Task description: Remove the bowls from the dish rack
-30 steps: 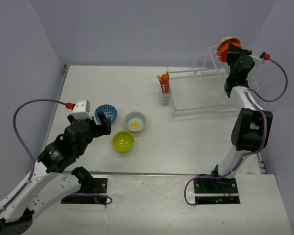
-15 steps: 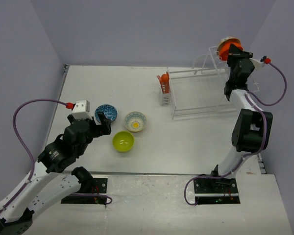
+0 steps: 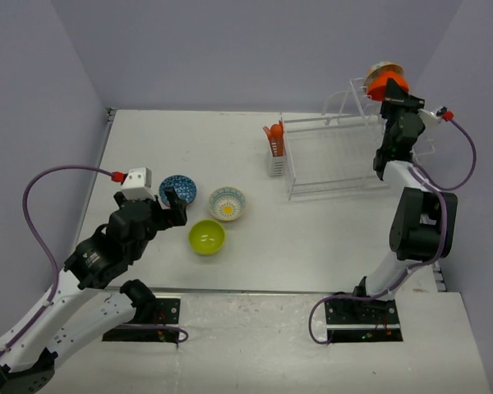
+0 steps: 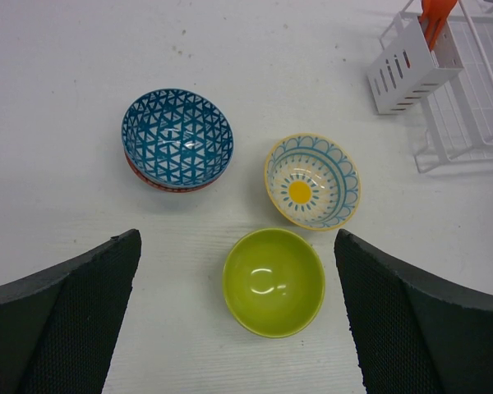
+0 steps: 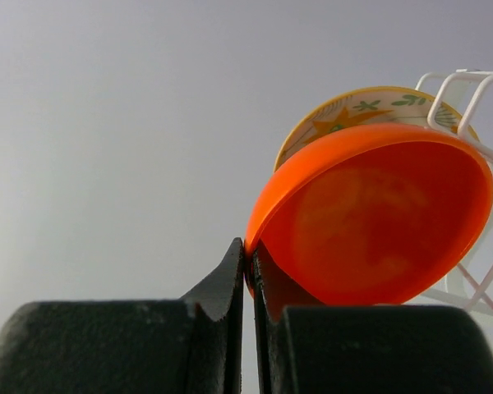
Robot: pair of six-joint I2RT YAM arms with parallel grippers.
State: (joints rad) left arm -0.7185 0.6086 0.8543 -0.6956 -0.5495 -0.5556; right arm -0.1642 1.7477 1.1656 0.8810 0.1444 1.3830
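Upper right in the overhead view, the right gripper [image 5: 248, 261] pinches the rim of a plain orange bowl [image 5: 378, 222] at the raised end of the white wire dish rack [image 3: 329, 120]. A cream leaf-patterned bowl [image 5: 370, 105] stands just behind it. Lower left, the left gripper [image 3: 174, 207] hangs wide open above a blue-patterned bowl [image 4: 177, 138], a cream yellow-centred bowl [image 4: 312, 180] and a lime-green bowl [image 4: 273, 281] on the white table [image 3: 312, 238].

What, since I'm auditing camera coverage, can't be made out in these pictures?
Top external: fingertips of the right gripper, hidden by its own wrist.
Right wrist: cream leaf-patterned bowl, mostly behind the plain orange bowl.
Left wrist: white wire dish rack, cut by the right edge; whether another bowl sits under the blue-patterned bowl.
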